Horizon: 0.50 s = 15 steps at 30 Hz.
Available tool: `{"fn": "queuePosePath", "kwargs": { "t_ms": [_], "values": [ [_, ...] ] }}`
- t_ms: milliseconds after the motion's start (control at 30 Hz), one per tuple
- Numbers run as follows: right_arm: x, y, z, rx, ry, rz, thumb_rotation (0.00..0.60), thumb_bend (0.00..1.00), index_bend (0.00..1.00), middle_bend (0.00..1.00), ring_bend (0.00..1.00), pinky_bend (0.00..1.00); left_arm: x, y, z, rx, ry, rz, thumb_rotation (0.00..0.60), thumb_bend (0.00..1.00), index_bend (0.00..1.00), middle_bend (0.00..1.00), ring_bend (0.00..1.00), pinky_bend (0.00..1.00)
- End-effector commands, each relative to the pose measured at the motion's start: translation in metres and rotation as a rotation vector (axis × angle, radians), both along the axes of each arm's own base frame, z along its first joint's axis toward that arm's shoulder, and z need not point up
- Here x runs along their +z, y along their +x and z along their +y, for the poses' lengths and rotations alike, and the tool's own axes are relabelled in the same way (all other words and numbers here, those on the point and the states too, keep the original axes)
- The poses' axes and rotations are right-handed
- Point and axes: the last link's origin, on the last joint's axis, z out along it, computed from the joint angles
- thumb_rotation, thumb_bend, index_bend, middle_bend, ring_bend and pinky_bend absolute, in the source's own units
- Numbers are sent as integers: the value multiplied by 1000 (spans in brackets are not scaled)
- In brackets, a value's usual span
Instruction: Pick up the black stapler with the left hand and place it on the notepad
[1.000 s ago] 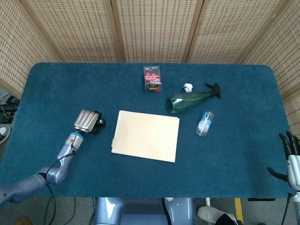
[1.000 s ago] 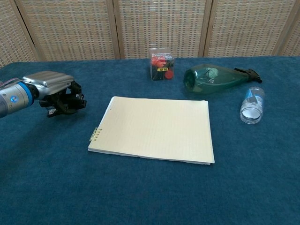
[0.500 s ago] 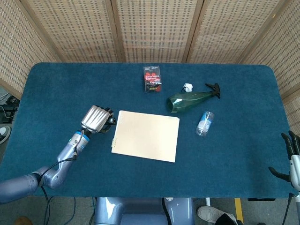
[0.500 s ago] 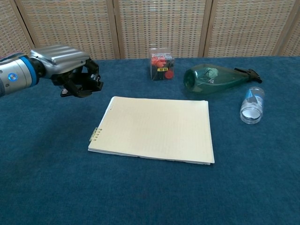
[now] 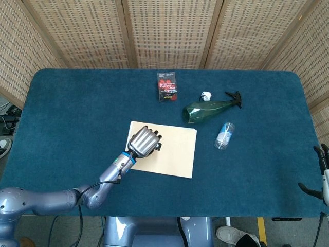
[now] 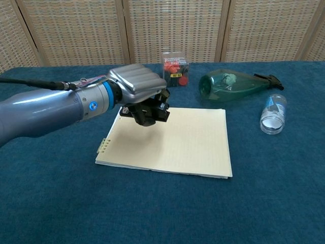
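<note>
Left robot hand (image 6: 138, 87) gripping black stapler (image 6: 152, 113) from above, fingers curling around it. Stapler hanging over left part of notepad (image 6: 188, 142); whether touching paper or just above, cannot tell.

Pick-up: judging done. Carry to notepad: judging done or nearly so. Remaining: lowering if needed, releasing stapler onto page, clearing hand.

Right robot hand (image 5: 323, 172) sitting at far right bench (image 5: 67, 103) edge, partly out of frame, fingers apart, holding nothing.

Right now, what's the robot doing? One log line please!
left hand holds black stapler | over notepad | not set down | right hand idle at table edge
</note>
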Motion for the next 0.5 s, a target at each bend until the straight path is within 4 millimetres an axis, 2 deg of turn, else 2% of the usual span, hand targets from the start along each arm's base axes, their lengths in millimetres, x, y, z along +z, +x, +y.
{"fn": "queuePosePath", "kwargs": {
  "t_ms": [33, 267, 333, 400, 500],
  "values": [
    [0, -1, 0, -6, 0, 1, 600, 0, 0, 0, 0, 0, -17, 9, -3, -15, -19, 26, 600, 462, 674, 453, 563, 546],
    [2, -7, -2, -25, -1, -4, 600, 0, 0, 0, 0, 0, -43, 19, -8, -12, -38, 47, 600, 444, 662, 449, 562, 542],
    [2, -8, -2, -27, -2, -6, 600, 0, 0, 0, 0, 0, -48, 19, -9, -8, -44, 52, 600, 371, 602, 395, 513, 498],
    [3, -8, -2, -28, -4, -8, 600, 0, 0, 0, 0, 0, -51, 18, -11, -6, -53, 57, 600, 183, 424, 265, 346, 379],
    [3, -8, -2, -26, -5, -9, 600, 0, 0, 0, 0, 0, -54, 15, -12, 5, -66, 57, 600, 17, 162, 90, 162, 244]
  ]
}}
